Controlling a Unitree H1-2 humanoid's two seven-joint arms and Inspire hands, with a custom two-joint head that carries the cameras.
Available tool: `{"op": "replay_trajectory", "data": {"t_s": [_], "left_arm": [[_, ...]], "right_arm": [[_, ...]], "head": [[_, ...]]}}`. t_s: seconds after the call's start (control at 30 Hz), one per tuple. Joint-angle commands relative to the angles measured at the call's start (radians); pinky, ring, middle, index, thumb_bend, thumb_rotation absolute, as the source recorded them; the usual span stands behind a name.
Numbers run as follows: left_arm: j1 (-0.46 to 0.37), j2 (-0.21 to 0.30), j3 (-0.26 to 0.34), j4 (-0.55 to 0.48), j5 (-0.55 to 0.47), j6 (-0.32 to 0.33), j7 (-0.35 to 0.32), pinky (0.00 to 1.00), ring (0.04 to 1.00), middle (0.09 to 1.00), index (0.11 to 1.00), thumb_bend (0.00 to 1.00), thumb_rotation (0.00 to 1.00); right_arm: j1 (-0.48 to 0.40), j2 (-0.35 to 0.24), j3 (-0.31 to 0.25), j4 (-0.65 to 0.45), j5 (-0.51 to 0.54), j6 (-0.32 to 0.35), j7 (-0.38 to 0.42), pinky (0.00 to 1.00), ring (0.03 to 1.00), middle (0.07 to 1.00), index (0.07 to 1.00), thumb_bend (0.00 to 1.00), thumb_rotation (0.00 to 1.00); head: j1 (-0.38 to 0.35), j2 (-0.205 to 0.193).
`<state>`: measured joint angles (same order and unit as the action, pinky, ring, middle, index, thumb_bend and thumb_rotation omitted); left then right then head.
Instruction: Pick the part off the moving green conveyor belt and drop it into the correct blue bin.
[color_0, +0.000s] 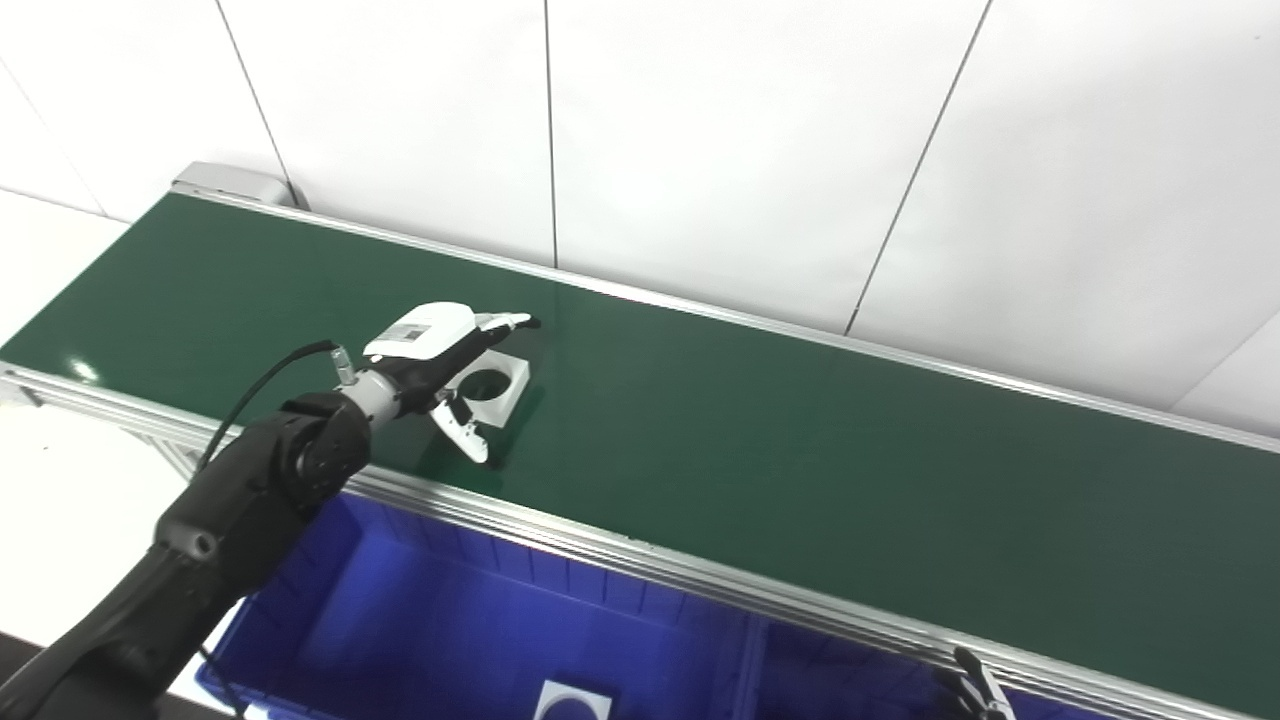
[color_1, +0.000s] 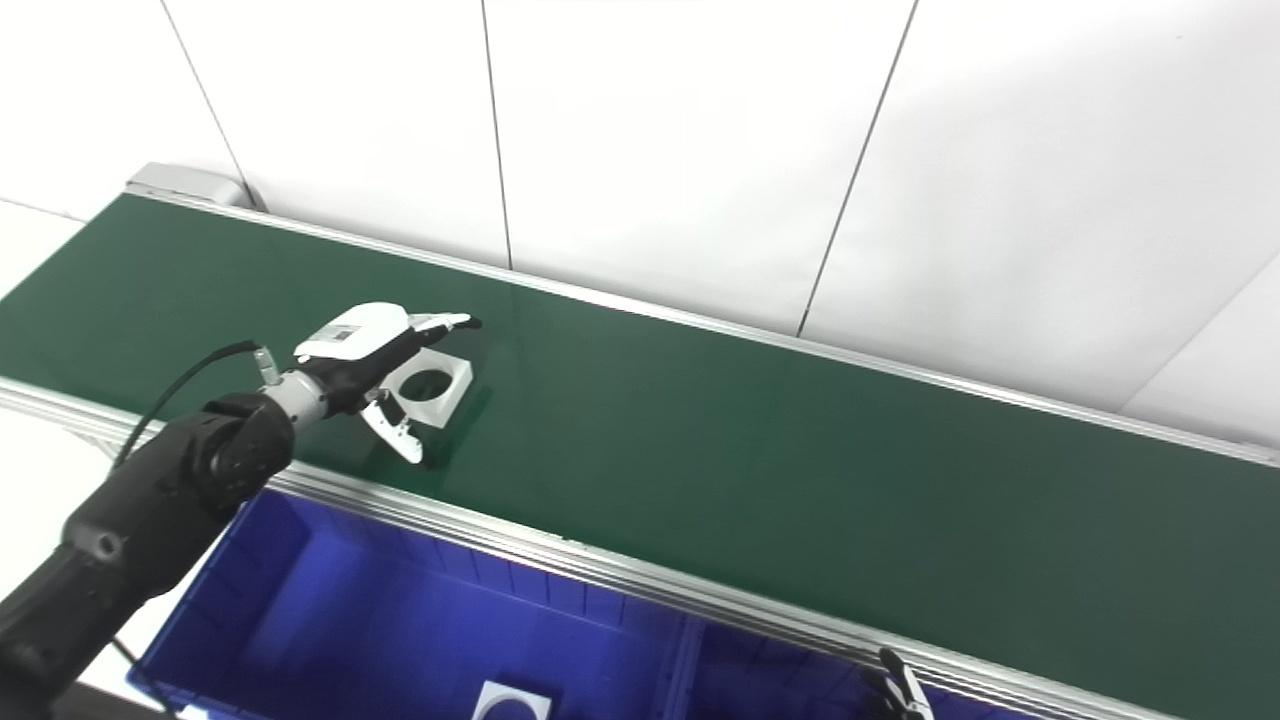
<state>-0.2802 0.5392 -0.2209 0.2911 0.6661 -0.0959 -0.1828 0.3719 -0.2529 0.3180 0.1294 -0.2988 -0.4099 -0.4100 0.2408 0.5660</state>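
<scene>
The left robot hand (color_0: 440, 365) is reaching out over the green conveyor belt (color_0: 800, 440) from the picture's left side, its fingers (color_0: 505, 322) stretching flat and its thumb (color_0: 465, 432) spreading well away below them, so the hand is standing wide and gripping nothing; the white part (color_0: 497, 385), a square block with a round hole through its middle, is lying flat on the belt between fingers and thumb, partly under the hand; whether any finger is touching it cannot be told. The black arm (color_0: 250, 490) is crossing the near aluminium rail (color_0: 650, 555) of the conveyor; a dark cable (color_0: 260, 385) is looping from the wrist back to the arm. The right robot hand (color_0: 975, 688) is showing only as a few dark finger tips at the bottom edge, near the rail, and how far it is opened cannot be told.

Below the rail a blue bin (color_0: 420, 600) is sitting with a divider (color_0: 752, 655) splitting it into compartments; in the left compartment another white piece (color_0: 572, 703) with a round hole is lying on the floor of the bin, cut by the frame edge. Behind the belt a white panelled wall (color_0: 750, 140) is rising, with thin dark seams running down it; a grey end cap (color_0: 235, 185) is closing the far left end of the conveyor.
</scene>
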Motion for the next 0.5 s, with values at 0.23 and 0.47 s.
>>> {"op": "replay_trajectory", "data": {"t_s": [0.23, 0.47], "left_arm": [[-0.089, -0.007, -0.026, 0.048, 0.019, -0.037, 0.079, 0.85, 0.877, 0.925, 0.902, 0.65, 0.00], [-0.110, -0.050, 0.004, 0.100, -0.023, -0.052, 0.152, 0.49, 0.500, 0.651, 0.653, 0.48, 0.00]], "right_arm": [[0.014, -0.003, -0.012, -0.031, 0.018, -0.060, -0.012, 0.74, 0.788, 0.830, 0.913, 0.81, 0.59], [0.013, -0.008, -0.004, -0.031, 0.010, -0.060, -0.025, 0.73, 0.786, 0.827, 0.908, 0.79, 0.61]], "head": [[0.008, 0.002], [0.011, 0.004]]}}
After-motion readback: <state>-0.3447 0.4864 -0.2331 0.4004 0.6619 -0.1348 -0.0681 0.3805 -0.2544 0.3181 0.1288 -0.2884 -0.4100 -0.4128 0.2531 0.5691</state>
